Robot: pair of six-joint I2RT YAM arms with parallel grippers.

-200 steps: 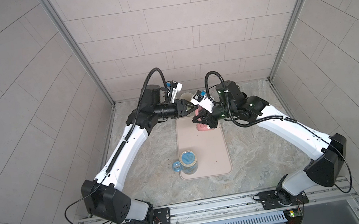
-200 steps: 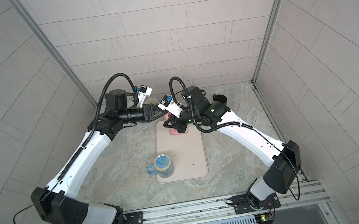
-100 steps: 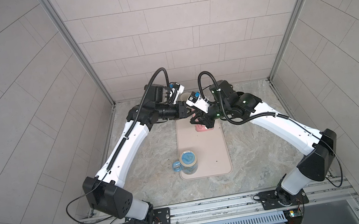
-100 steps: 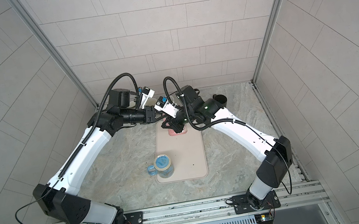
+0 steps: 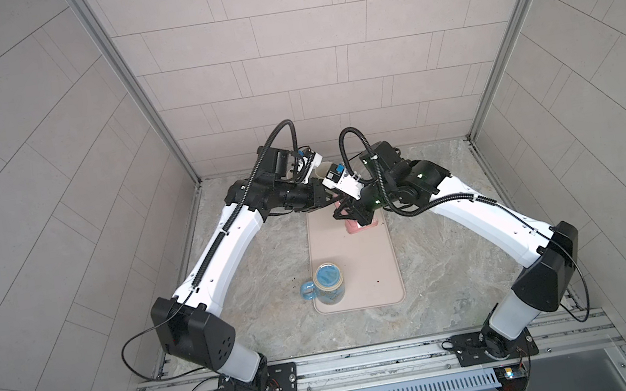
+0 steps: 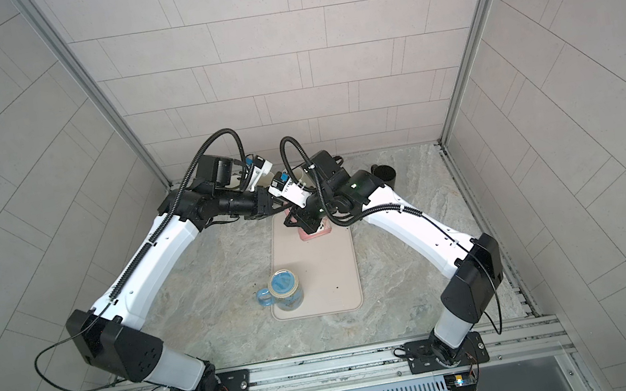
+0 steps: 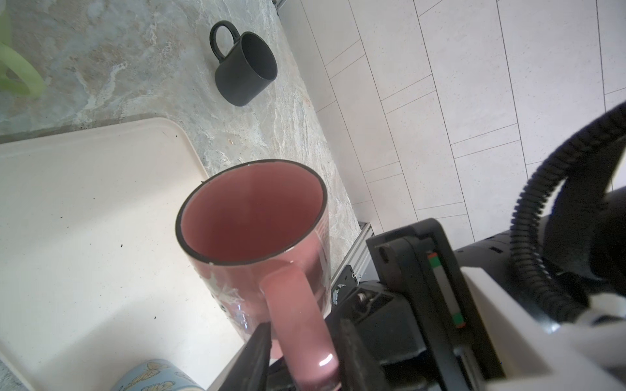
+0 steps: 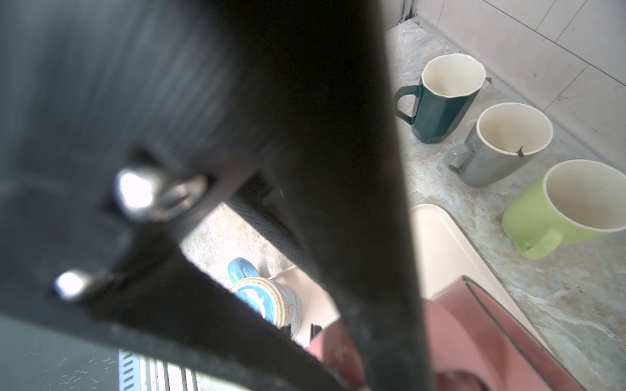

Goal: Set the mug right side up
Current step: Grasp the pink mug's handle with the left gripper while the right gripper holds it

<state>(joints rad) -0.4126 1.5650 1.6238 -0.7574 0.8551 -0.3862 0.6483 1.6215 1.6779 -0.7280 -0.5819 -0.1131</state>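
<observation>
The mug (image 7: 237, 281) is tipped on its side over the tray's (image 5: 361, 273) far end, handle (image 7: 294, 315) between the left pincer's (image 7: 301, 348) parted jaws (gripping or not, can't tell), and the right pincer (image 5: 353, 218), pressed together, crowds over that same end. Risk: a careless pull or the arms clashing could knock it down onto the tray.
</observation>
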